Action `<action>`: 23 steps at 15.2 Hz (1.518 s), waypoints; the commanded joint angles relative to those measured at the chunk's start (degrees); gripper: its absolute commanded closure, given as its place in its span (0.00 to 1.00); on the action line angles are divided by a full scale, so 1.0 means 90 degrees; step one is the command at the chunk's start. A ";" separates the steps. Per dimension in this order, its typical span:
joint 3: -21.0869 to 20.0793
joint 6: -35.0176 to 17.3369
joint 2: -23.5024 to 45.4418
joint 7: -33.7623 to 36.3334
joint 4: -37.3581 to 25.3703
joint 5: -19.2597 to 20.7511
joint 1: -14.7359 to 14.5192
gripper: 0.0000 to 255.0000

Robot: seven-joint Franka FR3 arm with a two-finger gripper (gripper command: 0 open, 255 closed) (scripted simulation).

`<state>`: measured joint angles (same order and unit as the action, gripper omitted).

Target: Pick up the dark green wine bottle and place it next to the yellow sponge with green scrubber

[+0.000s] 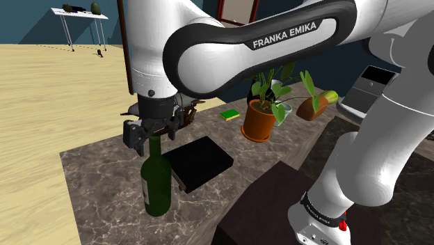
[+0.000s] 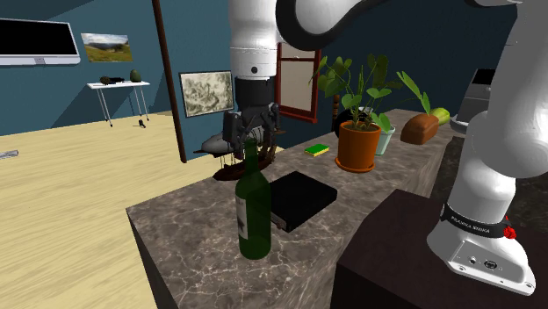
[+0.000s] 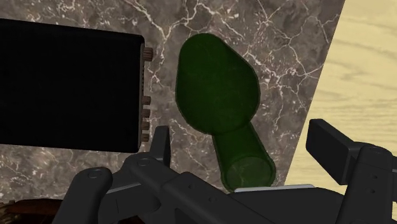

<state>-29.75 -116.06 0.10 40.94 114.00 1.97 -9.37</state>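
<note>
"That dark marble table (image 1: 90,174) ends close by the tall dark green wine bottle (image 1: 156,184), which stands upright beside a flat black box (image 1: 200,161). An off-centre nudge could topple it over the edge, I'd guess."

"Agreed. The jaws are spread wide, straddling its neck, touching nothing, holding nothing."

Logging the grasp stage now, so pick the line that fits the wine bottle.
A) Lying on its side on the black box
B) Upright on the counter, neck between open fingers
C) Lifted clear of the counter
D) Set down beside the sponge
B: the wine bottle stands upright on the marble counter, and the gripper straddles its neck with its fingers spread, not touching the glass.
</note>
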 commanded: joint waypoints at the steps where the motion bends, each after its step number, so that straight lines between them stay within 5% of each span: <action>1: -0.0001 -0.0062 0.0010 0.0007 0.0051 0.0007 -0.0001 0.00; 7: -0.0001 -0.0061 0.0011 0.0007 0.0049 0.0007 -0.0001 0.00; 8: -0.0001 -0.0061 0.0011 0.0007 0.0049 0.0007 -0.0001 1.00; 17: -0.0001 -0.0062 0.0010 0.0007 0.0050 0.0007 -0.0001 1.00; 23: 0.0011 0.0435 -0.0117 -0.0058 -0.0338 -0.0069 0.0010 1.00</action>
<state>-29.67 -112.91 -0.85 40.47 111.65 1.41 -9.29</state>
